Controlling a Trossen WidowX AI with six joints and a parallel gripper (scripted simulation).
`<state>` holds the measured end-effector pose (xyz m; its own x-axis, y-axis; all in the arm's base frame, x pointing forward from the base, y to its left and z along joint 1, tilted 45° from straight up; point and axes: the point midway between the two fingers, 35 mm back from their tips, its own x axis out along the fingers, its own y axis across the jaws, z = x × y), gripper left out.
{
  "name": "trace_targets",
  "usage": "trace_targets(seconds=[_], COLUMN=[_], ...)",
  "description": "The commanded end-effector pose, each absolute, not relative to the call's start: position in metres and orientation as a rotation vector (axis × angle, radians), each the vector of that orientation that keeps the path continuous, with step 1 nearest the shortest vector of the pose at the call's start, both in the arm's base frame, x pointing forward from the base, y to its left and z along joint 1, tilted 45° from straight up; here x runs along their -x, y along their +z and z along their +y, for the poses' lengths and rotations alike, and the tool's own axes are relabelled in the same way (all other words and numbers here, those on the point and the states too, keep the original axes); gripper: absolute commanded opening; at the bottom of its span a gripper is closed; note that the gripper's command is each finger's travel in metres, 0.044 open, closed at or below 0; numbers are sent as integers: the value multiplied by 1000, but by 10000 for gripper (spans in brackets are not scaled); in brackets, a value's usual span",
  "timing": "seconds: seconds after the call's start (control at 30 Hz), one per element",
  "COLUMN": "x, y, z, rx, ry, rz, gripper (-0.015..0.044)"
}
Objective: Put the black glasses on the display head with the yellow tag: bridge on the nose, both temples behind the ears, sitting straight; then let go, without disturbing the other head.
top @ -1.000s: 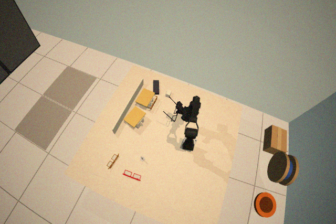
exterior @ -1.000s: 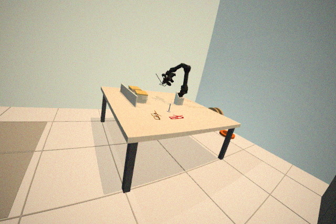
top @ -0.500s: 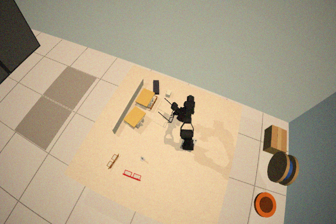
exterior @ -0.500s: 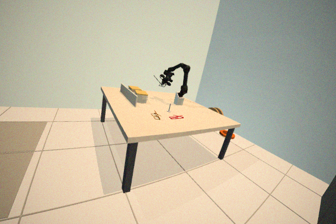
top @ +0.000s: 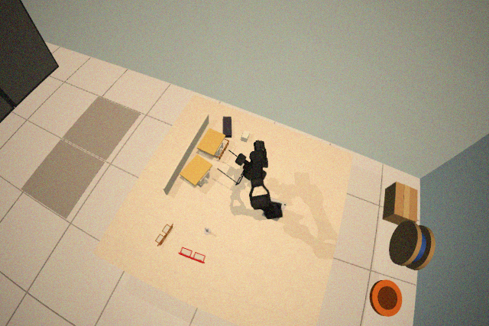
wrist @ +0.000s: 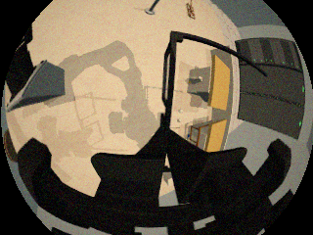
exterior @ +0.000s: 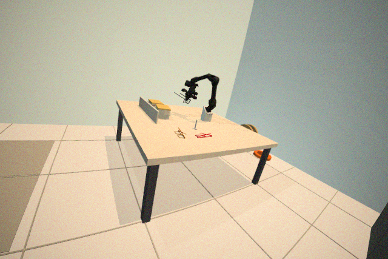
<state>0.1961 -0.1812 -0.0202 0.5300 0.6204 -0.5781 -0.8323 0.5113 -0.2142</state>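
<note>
Pincer Nearly Shut on the Black Glasses

From the top, the black glasses (top: 239, 179) (exterior: 187, 100) (wrist: 171, 78) are beside the pincer (top: 241, 174) (exterior: 187, 97) (wrist: 167, 131), their temples pointing towards two yellow-topped stands (top: 212, 142) (top: 195, 169). Brown glasses (top: 164, 234) (exterior: 180, 133) and red glasses (top: 192, 255) (exterior: 204, 135) lie apart on the worktop (top: 276, 275) (exterior: 200, 146).

In the exterior view, the pincer holds the black pair above the worktop, away from the stands.

Up close at the wrist, its fingers are almost together, gripping the frame; one temple reaches out over the yellow tops. The yellow tag cannot be made out.
</note>
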Motion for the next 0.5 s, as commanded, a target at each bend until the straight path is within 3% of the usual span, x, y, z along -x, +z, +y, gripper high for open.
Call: trace_targets(seconds=[0.0, 0.47], x=[-207, -237], y=[-14, 3], z=[-169, -120], rx=[481, 406], ry=[964, 1115], rz=[506, 652], gripper=[0, 0])
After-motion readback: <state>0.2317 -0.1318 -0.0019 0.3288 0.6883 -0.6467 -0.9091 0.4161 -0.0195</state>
